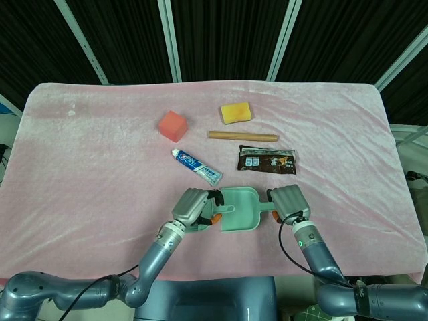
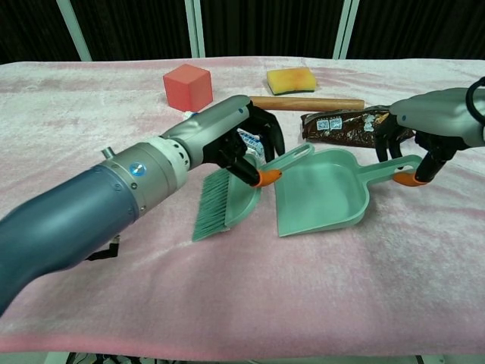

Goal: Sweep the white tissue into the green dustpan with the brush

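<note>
My left hand (image 2: 236, 136) grips the green brush (image 2: 218, 205) by its handle. The bristles stand on the cloth right at the left edge of the green dustpan (image 2: 326, 199), and the brush handle lies across the pan's rim. In the head view the left hand (image 1: 194, 206) sits against the dustpan (image 1: 243, 217). My right hand (image 2: 433, 121) holds the dustpan's handle; the head view shows this right hand (image 1: 289, 200) to the right of the pan. The white tissue shows in neither view; the brush and hand cover the spot where it lay.
Behind the dustpan lie a toothpaste tube (image 1: 197, 167), a brown snack packet (image 1: 267, 160), a wooden rod (image 1: 242, 136), a yellow sponge (image 1: 236, 113) and a red cube (image 1: 172, 126). The pink cloth (image 1: 80, 167) covers the table.
</note>
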Tool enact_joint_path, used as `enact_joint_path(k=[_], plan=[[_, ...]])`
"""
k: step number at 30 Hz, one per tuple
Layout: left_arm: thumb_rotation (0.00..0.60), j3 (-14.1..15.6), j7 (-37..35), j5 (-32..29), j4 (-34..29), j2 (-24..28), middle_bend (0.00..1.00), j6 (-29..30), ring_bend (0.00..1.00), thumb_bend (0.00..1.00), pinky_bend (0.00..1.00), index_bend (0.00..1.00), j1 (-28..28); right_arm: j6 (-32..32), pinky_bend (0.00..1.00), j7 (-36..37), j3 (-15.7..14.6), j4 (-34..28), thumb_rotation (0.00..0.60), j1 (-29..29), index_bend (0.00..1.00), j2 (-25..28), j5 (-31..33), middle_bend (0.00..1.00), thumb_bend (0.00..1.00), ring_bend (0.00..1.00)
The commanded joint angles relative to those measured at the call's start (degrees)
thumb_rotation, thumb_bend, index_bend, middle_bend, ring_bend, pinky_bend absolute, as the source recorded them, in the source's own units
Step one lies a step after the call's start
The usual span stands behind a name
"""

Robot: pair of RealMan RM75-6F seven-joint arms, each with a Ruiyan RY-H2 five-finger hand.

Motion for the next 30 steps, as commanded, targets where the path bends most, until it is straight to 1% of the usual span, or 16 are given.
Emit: enact_joint_path(k=[1,5,8,11,17,23,27,30], plan=[[0.600,-1.46,-2.31,2.17,2.95,-2.75,0.60,-0.36,0.91,0.42,1.00,0.58,-2.03,-0.10,0.96,0.08,-0.10,-0.24,0.600,0.05,0.70,0.22,-0.15,0.66,0.47,0.89],[0.600,-3.38,-4.53,3.49,6.10,-6.18,0.60,-0.57,0.91,0.42,1.00,0.58,-4.28,-0.24,0.96,0.07,-0.54,-0.94,0.600,0.02,0.70,0.59,-0.42,0.66,0.47,0.89],[0.600,-4.40,-4.80,4.72,7.89,-7.85,0.60,-0.77,0.91,0.42,1.00,0.58,-6.08,-0.47,0.96,0.12,-0.92,-1.59,0.600,-0.04,0.70,1.03,-0.77,0.66,0.47,0.89],[0.600,-6.21,-5.49,5.61,10.08,-9.90,0.60,-0.79,0.91,0.42,1.00,0.58,-8.22,-0.68,0.96,0.39,-1.54,-2.60,0.600,-0.28,0.70,1.63,-1.30,0.66,0.47,0.89],[0.600,-8.81,-7.68,7.42,13.09,-12.93,0.59,1.24,0.91,0.42,1.00,0.57,-10.66,-0.20,0.96,0.13,-2.52,-4.40,0.600,-0.68,0.70,2.04,-1.33,0.66,0.47,0.89],[0.600,-9.32,-10.99,10.36,12.73,-12.47,0.58,3.80,0.91,0.41,1.00,0.57,-10.95,0.16,0.96,-0.07,-2.65,-4.92,0.600,-0.61,0.70,2.22,-1.15,0.66,0.47,0.89],[0.600,-9.79,-11.20,10.41,11.99,-11.02,0.58,4.30,0.91,0.41,1.00,0.57,-10.56,0.48,0.96,-0.23,-2.77,-5.09,0.600,-0.61,0.70,2.25,-1.10,0.66,0.47,0.89],[0.600,-9.57,-10.94,10.00,10.79,-9.33,0.58,4.51,0.91,0.41,1.00,0.57,-9.59,0.71,0.96,-0.28,-2.78,-5.21,0.600,-0.61,0.70,2.34,-0.94,0.66,0.47,0.89]])
